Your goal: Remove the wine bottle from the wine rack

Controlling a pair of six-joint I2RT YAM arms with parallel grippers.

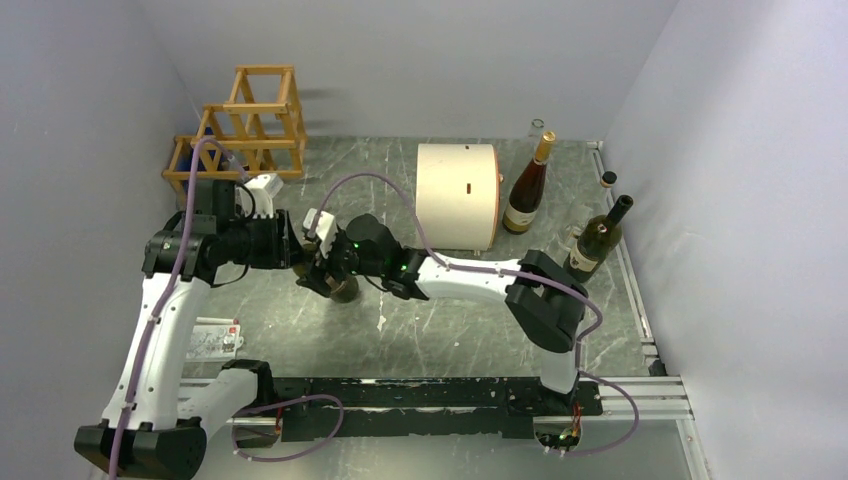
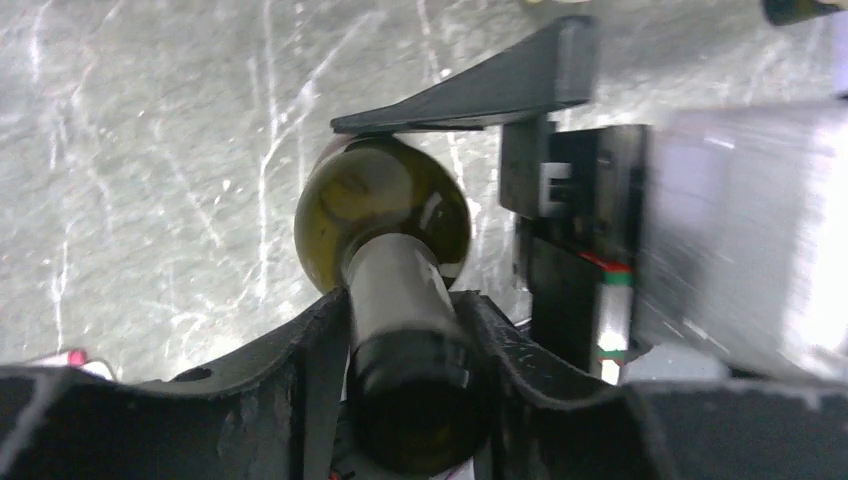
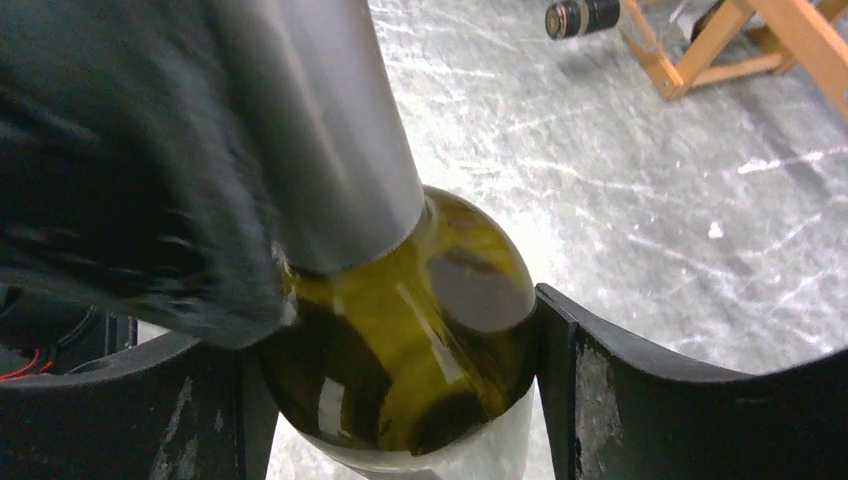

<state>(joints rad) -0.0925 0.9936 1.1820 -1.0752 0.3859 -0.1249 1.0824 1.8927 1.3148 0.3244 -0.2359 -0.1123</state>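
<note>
Against grey marbled table, wine bottle gleams olive-green

The olive-green glass wine bottle, with dark foil on its neck and a white label lower down, stood neck-up over the left part of the grey marbled table. The left gripper clasped its neck and the right gripper its body. The honey-brown wooden lattice wine rack stood well apart in the far-left corner.
</note>
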